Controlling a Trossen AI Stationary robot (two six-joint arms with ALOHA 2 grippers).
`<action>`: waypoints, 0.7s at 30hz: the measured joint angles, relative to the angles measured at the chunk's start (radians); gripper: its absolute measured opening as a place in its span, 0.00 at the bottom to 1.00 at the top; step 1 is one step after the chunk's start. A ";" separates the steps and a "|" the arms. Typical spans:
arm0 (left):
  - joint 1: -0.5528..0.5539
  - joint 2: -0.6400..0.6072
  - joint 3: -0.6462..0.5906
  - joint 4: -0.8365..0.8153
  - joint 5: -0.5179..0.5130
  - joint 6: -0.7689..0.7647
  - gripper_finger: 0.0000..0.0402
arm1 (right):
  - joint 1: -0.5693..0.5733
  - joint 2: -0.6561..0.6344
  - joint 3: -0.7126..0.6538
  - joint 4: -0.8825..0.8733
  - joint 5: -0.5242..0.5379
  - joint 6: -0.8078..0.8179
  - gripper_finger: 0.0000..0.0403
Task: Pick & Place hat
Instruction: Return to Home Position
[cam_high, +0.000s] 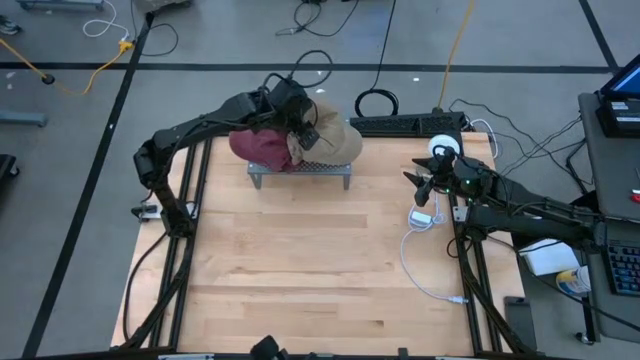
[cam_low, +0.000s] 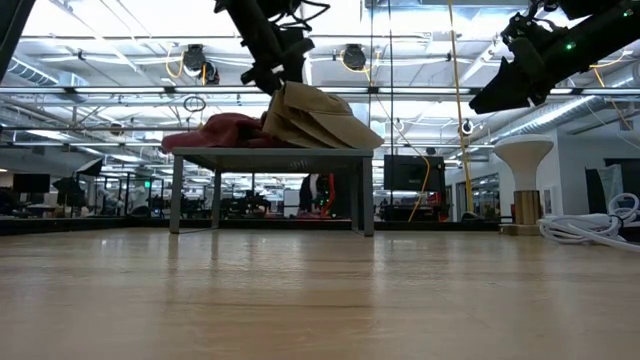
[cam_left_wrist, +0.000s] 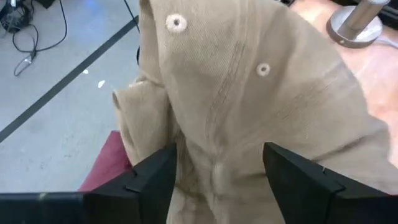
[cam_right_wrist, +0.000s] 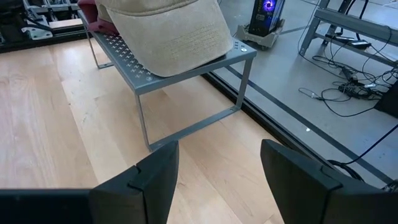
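**Caps stacked, arms due to pull back**

The placing looks done, and the step in hand is the retreat to rest. The left tool (cam_left_wrist: 219, 155), fingers apart and gripping nothing, hovers right over the light brown caps (cam_low: 320, 118) heaped on the shelf (cam_low: 270, 153), beside a dark red cap (cam_low: 215, 130). Next it must lift clear without snagging fabric. The right tool (cam_right_wrist: 219, 149), fingers apart and empty, hangs to the right of the shelf, above the surface (cam_high: 300, 260). Count: one shelf, one dark red cap, one brown stack whose layers cannot be counted.
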 joint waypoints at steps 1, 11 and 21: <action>0.001 -0.005 0.000 -0.004 0.001 -0.003 0.62 | 0.000 0.000 0.000 0.000 0.000 0.000 0.54; -0.004 -0.097 0.001 -0.079 0.004 -0.065 0.69 | 0.000 0.000 0.000 0.001 0.000 -0.001 0.54; -0.009 -0.231 -0.013 -0.205 -0.001 -0.021 0.67 | 0.000 0.000 0.000 0.048 0.001 0.000 0.54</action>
